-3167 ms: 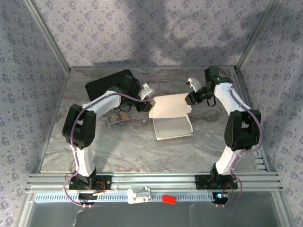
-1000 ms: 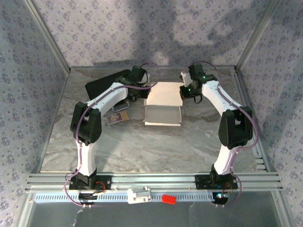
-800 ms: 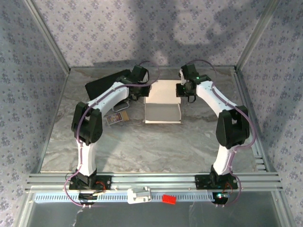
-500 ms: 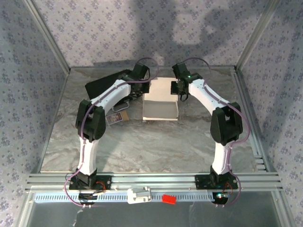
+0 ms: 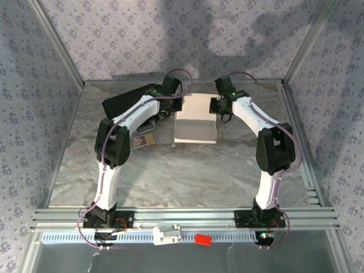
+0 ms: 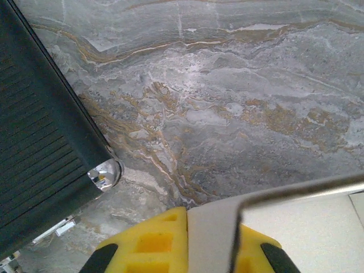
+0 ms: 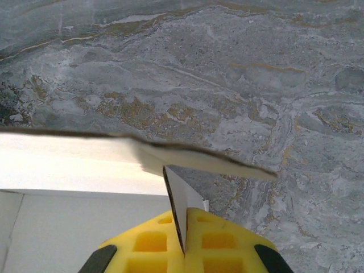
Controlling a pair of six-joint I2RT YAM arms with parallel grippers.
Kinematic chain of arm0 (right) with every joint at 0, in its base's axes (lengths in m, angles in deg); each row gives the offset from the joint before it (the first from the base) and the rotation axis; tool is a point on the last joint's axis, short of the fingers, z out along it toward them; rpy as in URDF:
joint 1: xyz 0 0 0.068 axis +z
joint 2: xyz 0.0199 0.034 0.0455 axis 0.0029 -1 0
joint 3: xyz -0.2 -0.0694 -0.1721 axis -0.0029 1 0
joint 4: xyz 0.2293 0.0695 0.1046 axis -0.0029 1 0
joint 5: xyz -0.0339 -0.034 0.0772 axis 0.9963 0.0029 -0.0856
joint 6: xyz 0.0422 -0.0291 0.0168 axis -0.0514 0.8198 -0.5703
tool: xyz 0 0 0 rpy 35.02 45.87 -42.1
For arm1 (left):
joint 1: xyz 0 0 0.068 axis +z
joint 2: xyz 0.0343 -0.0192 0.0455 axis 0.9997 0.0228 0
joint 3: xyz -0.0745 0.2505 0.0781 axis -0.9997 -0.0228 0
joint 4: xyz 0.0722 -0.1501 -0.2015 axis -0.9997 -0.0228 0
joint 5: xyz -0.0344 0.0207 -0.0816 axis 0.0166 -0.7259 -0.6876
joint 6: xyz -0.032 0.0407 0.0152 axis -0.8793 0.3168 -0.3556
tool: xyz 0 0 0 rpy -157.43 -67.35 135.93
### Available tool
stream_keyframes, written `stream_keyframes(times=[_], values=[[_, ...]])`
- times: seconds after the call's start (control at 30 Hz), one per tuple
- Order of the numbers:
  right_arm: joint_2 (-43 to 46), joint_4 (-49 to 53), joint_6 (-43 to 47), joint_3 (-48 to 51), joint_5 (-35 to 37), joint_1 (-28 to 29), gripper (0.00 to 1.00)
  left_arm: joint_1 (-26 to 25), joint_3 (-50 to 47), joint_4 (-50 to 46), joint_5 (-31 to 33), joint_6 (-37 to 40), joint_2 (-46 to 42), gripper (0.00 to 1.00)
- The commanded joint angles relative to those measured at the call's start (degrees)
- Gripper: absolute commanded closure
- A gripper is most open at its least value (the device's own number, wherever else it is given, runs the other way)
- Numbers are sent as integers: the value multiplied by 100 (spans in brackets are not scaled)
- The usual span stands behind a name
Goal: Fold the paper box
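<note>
The white paper box [image 5: 195, 129] lies open on the marble table at the back middle, its lid panel [image 5: 196, 105] raised behind the tray part. My left gripper [image 5: 178, 108] is shut on the lid's left side flap; in the left wrist view the grey flap [image 6: 211, 233] sits pinched between the yellow fingers [image 6: 153, 242]. At the right side my right gripper [image 5: 218, 108] is shut on the other lid flap. In the right wrist view that thin flap [image 7: 181, 196] stands edge-on between the yellow pads [image 7: 224, 242], with the lid [image 7: 68, 162] stretching left.
A black rectangular case [image 5: 128, 102] lies left of the box, right behind the left arm; its corner [image 6: 40, 142] is close to the left fingers. A small printed card [image 5: 142, 140] rests in front of the case. Metal frame rails edge the table.
Both grippers have carried the box a little toward the back wall. The lid now looks shorter from above than a second ago. Both grips have closed.
</note>
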Motion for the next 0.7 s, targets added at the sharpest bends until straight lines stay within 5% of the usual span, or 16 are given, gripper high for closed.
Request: stream_keyframes(times=[0.0, 0.37, 0.67], values=[[431, -487, -260, 359, -1, 286, 100, -101, -447, 1012, -329, -501, -415, 100], [599, -1728, -1006, 1046, 754, 521, 100, -60, -1297, 2738, -606, -1195, -558, 100], [1440, -3338, -660, 2848, 945, 678, 100, -170, -3441, 5461, -769, -1166, -1303, 100]])
